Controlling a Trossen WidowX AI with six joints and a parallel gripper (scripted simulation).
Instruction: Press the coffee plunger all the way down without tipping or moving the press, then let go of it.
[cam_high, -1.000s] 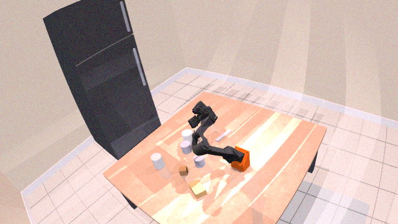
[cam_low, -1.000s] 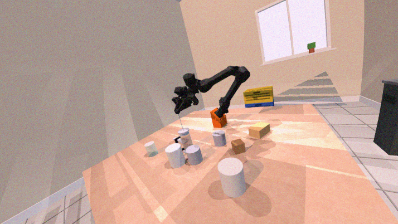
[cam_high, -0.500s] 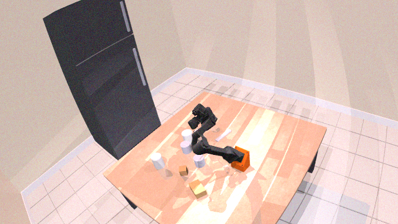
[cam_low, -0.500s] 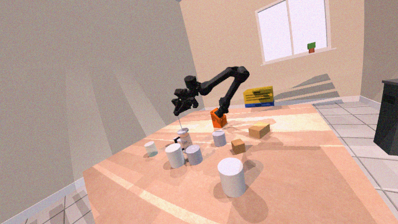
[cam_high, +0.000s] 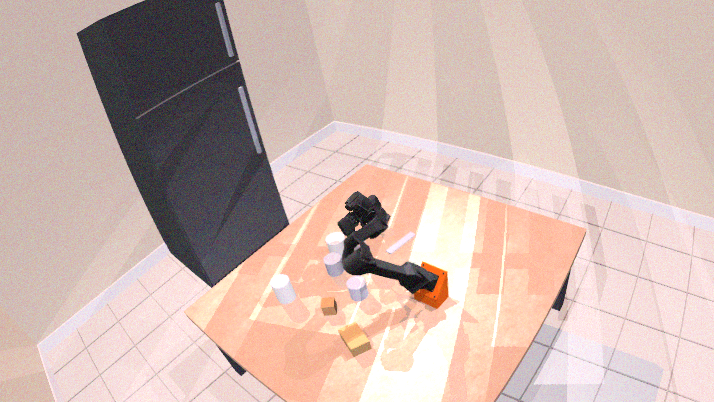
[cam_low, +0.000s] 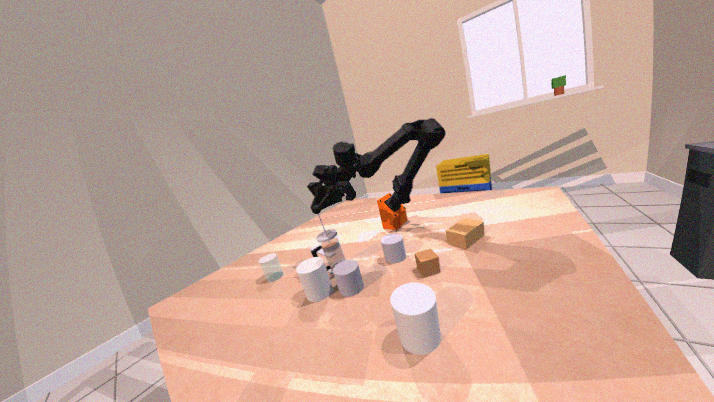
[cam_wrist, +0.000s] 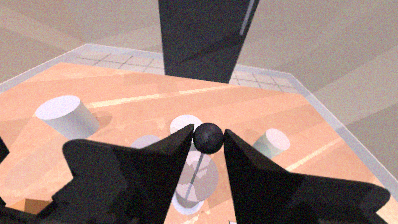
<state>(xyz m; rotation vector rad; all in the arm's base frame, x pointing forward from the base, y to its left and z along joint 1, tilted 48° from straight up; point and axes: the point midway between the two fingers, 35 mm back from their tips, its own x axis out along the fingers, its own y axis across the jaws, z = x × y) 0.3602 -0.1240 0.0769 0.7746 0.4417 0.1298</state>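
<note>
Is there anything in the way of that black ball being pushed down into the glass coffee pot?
Nothing visible blocks it. The gripper is shut on the ball, and below it the thin rod runs straight down to the lid of the coffee pot. The grey cylinders stand beside the pot, not over it.

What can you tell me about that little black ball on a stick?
The black ball is a round, matte knob topping a thin upright metal rod. The rod runs down into a clear, glass-like coffee press standing on the table. The rod looks mostly raised. The tool is shut on the ball, one finger touching each side.
</note>
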